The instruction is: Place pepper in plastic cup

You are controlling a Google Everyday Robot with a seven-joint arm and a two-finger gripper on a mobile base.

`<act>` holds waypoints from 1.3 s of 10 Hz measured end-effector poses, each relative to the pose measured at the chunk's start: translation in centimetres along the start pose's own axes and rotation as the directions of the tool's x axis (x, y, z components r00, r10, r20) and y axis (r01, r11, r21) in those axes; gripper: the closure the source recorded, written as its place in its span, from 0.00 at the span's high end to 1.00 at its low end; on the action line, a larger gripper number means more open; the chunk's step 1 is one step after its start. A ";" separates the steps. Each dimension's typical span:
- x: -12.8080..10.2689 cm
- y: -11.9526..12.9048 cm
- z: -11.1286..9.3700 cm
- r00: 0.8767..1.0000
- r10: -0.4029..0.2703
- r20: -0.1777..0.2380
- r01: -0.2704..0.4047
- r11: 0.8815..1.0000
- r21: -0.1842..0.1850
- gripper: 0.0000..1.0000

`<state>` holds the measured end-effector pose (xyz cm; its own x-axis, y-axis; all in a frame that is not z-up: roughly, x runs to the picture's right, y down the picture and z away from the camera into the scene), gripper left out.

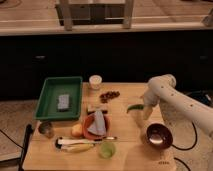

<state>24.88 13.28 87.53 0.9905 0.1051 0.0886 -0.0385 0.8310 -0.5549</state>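
— Camera view puts your gripper (pixel 144 112) over the right side of the pale wooden table (pixel 125 160).
— And the pepper?
— Your small curved green pepper (pixel 133 107) lies on the wood just left of the gripper. You cannot tell whether they touch, but the gripper stands wide open and holds nothing. Your pale green plastic cup (pixel 106 149) sits well apart at the front edge, beside the yellow banana (pixel 77 146).

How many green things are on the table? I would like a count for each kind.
green tray: 1
green cup: 1
pepper: 1
Total: 3
The gripper is close beside the pepper.
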 end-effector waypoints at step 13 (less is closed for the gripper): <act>0.3 0.0 1.4 0.998 -0.069 -0.001 0.069 0.997 -0.021 0.80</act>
<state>24.98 14.13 88.73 0.9910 0.0470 0.1256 0.0324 0.8246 -0.5647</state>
